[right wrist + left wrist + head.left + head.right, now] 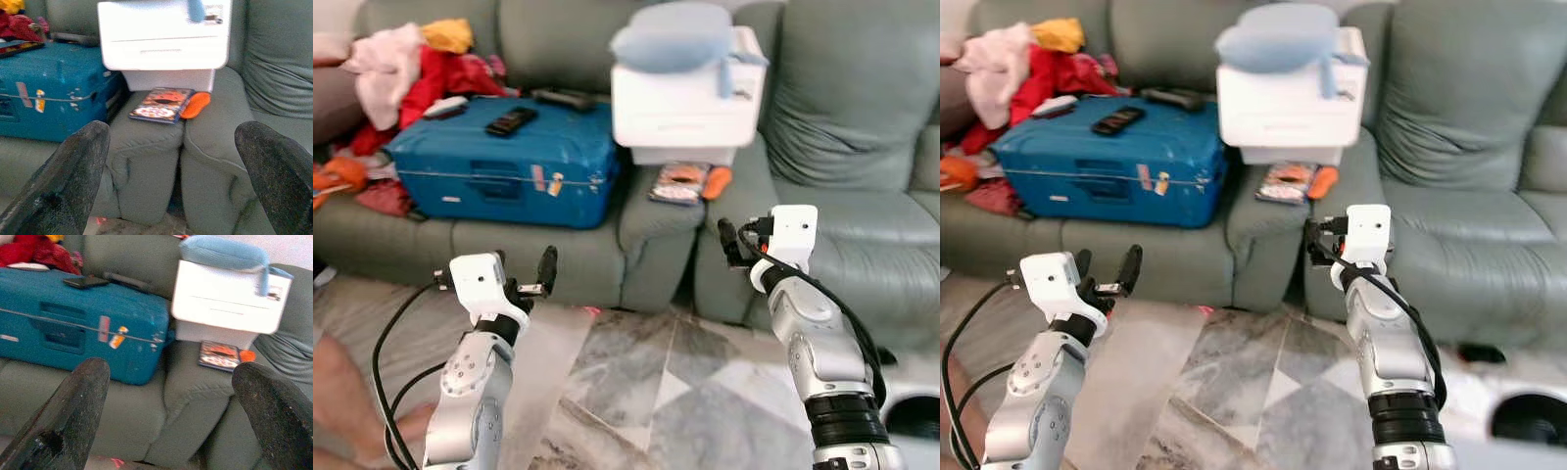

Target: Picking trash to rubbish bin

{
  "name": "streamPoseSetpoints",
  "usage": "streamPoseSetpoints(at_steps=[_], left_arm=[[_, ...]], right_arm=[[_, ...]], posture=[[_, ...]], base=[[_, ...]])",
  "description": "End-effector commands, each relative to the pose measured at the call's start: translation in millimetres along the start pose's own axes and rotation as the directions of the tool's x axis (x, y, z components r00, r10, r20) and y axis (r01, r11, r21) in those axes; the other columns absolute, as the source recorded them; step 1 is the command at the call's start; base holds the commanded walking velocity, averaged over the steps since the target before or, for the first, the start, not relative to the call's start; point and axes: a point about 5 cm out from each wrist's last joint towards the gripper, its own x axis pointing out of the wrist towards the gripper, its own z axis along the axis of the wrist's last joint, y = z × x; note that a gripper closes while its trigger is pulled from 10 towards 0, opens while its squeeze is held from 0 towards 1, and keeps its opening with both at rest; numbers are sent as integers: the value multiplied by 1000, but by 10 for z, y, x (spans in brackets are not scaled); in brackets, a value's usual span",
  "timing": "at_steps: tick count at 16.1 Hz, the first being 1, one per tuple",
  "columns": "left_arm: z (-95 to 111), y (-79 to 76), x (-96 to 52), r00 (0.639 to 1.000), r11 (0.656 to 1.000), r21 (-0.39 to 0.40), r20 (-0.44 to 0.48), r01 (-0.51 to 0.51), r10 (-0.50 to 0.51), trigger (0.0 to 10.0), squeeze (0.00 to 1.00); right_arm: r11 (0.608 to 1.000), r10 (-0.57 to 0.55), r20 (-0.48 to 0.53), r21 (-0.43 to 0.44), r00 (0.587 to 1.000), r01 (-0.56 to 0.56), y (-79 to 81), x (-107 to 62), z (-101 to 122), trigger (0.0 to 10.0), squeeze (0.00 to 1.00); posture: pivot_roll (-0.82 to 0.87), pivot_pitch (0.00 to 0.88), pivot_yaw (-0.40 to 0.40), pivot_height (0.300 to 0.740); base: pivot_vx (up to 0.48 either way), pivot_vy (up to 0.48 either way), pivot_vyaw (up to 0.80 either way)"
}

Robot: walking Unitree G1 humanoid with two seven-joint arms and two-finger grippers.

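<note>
Soft, even indoor light; white box (688,108) glares, overexposed (detail washed out); wrist views slightly blurred.

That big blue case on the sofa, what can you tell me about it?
The blue suitcase lies flat on the green sofa's left seat, closed, hard-shelled and scuffed, with stickers on its front edge. A black phone and a dark remote rest on top. Piled clothes press against its far left side.
</note>
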Motion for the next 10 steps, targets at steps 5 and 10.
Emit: streamPoseSetpoints(at_steps=[5,10], left_arm=[[56,-57,84,1000,1000,2,7,24,-24,10000,0],[45,-79,114,1000,1000,1,15,11,-11,10000,0]], right_arm=[[1000,-27,17,-3,999,27,-64,16,58,10000,0],[1000,-14,24,-24,1000,14,-83,58,110,10000,0]], posture=[[49,29,-7,740],[39,23,-34,740]], base=[[0,480,0],[0,480,0]])
